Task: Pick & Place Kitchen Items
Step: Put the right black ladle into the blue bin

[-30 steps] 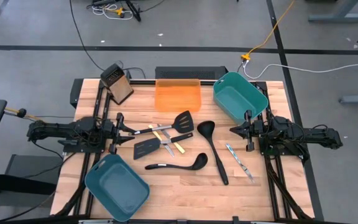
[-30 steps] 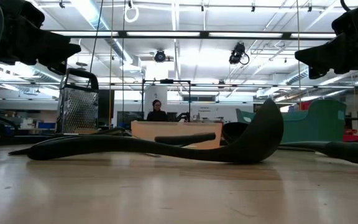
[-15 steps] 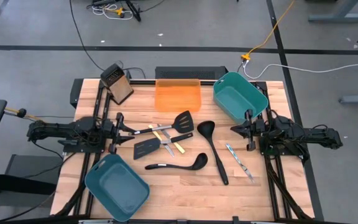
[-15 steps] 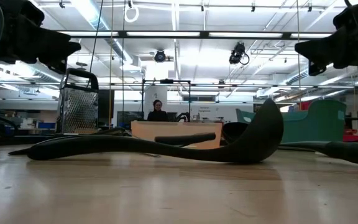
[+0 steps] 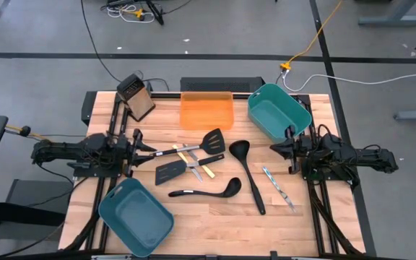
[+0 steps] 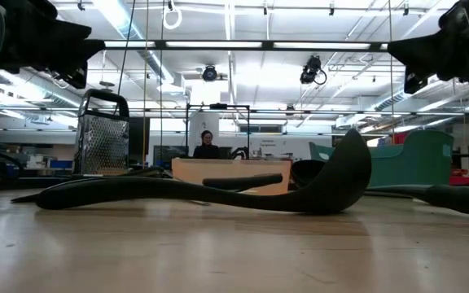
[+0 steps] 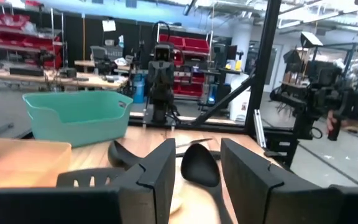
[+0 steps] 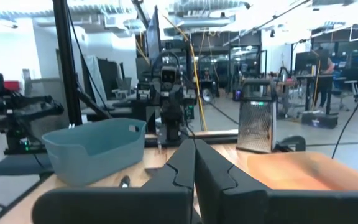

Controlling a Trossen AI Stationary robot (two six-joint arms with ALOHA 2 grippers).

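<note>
Flanking utensils (image 5: 208,170): both pincers, table-edge.

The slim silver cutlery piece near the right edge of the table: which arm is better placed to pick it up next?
The right. In the high view the slim silver cutlery piece lies just below the right gripper, though that gripper is shut. The left gripper waits across the table, beyond the black utensils.
</note>
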